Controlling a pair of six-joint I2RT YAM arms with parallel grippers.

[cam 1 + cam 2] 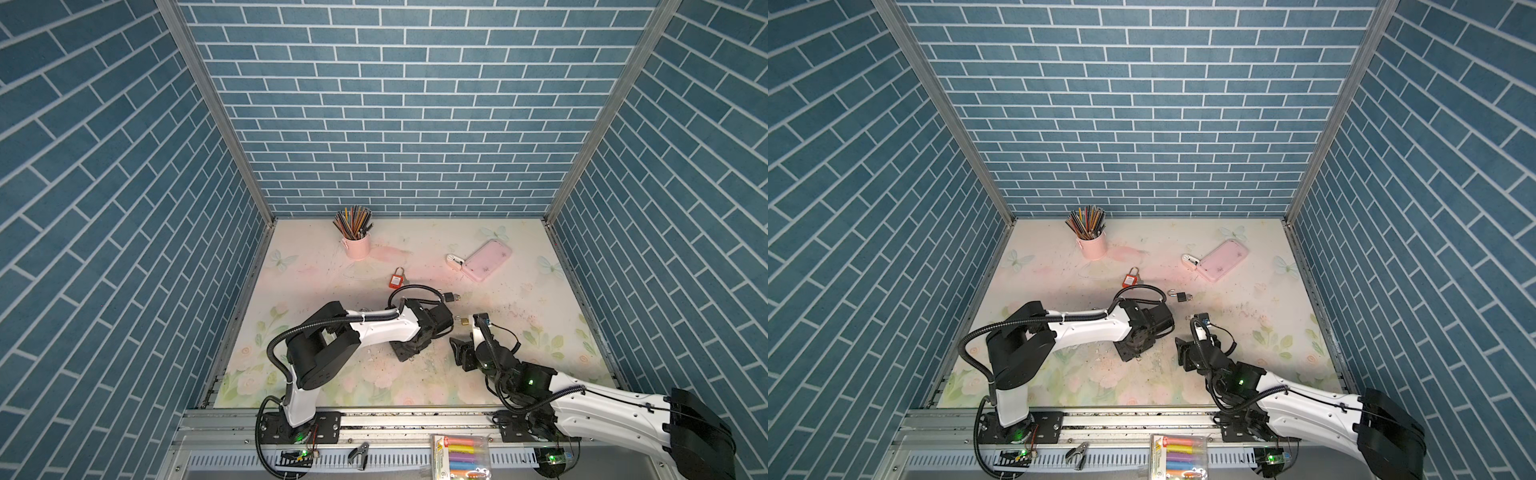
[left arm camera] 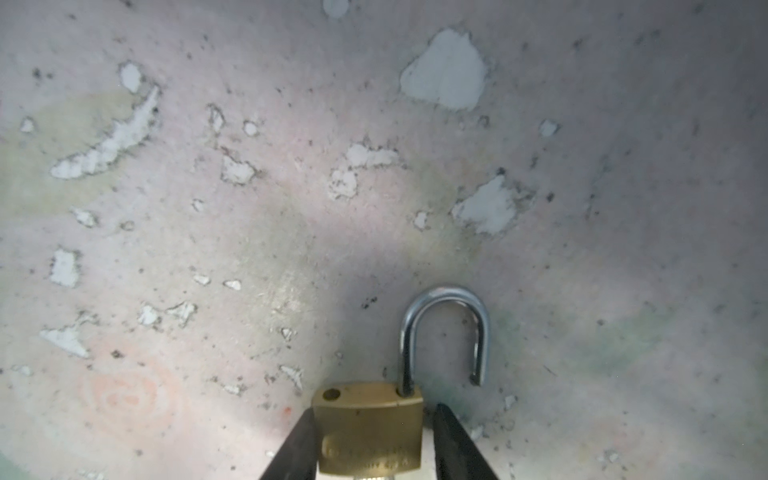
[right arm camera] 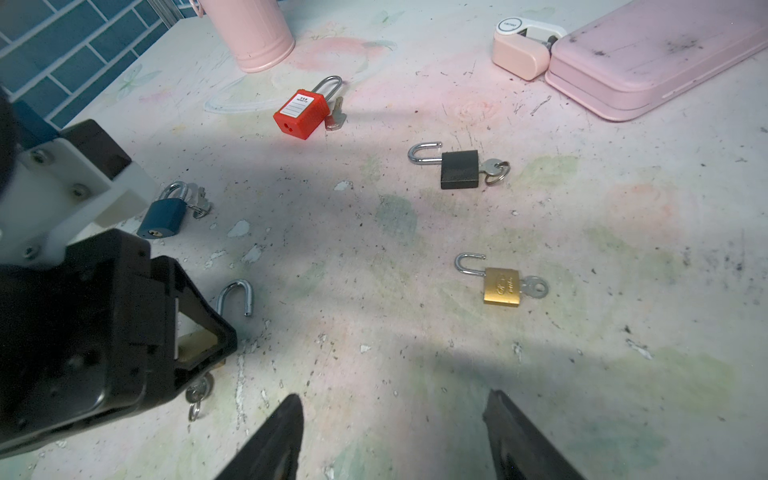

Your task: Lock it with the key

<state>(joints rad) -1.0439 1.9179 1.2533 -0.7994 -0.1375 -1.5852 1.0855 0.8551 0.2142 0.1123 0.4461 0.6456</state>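
Brass padlock [image 2: 368, 432], shackle open, sits between the fingers of left end effector [image 2: 374, 413]; if clenched, I cannot tell. The right end effector [image 3: 392, 397], at its 3 o'clock, is released, empty.

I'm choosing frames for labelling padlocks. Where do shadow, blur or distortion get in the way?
Left wrist view: the brass padlock lies in soft shadow but reads clearly; corners darken. Right wrist view: a shadow band crosses the table, yet the black padlock is crisp. Both top views: wide-angle lens splays the walls; the red padlock is tiny.

Pencil cup [image 1: 356, 245] stands behind a padlock [image 1: 397, 279] — case [image 1: 487, 260] rightward.
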